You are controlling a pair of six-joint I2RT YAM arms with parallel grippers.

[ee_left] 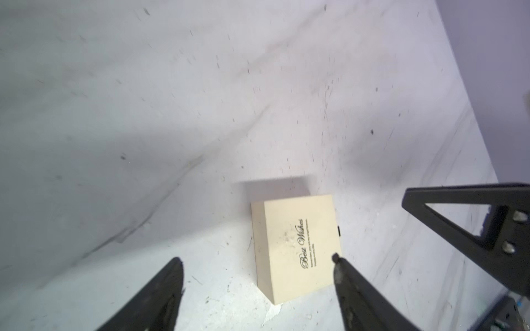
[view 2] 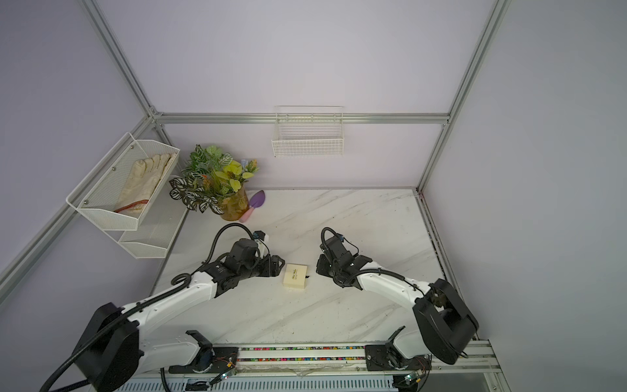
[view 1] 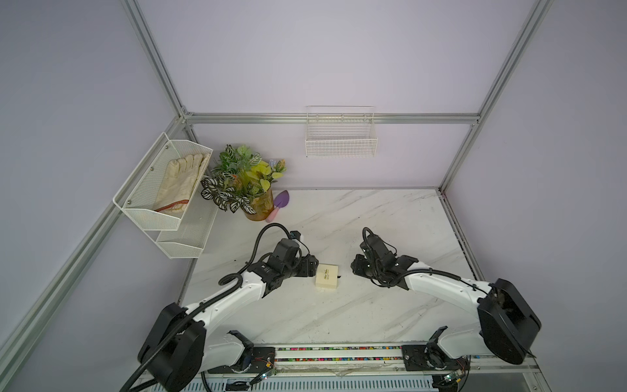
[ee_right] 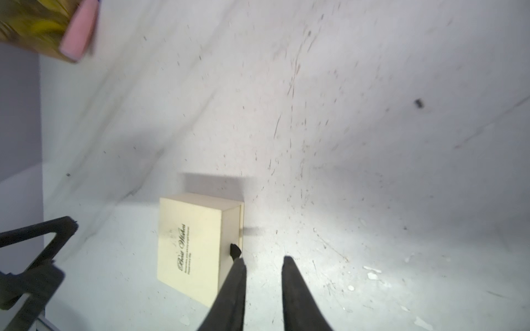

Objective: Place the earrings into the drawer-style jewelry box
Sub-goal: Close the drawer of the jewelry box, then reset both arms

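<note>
The drawer-style jewelry box (view 1: 326, 276) (view 2: 295, 277) is a small cream square with dark script on top, lying flat on the marble table between my two arms. Its tray sits pushed in almost flush, and the black pull tab (ee_right: 235, 250) sticks out on the side facing my right arm. My left gripper (ee_left: 255, 259) (view 1: 314, 266) stands wide open just off the box's other side, and nothing is between its fingers. My right gripper (ee_right: 263, 258) (view 1: 354, 268) hovers by the tab with its jaws a little apart and empty. The earrings are hidden.
A potted plant (view 1: 249, 190) and a purple trowel (view 1: 280, 203) with a pink handle (ee_right: 79, 37) stand at the back left. A white mesh rack (view 1: 163, 190) with gloves hangs on the left wall. A wire basket (view 1: 341, 139) hangs on the back wall.
</note>
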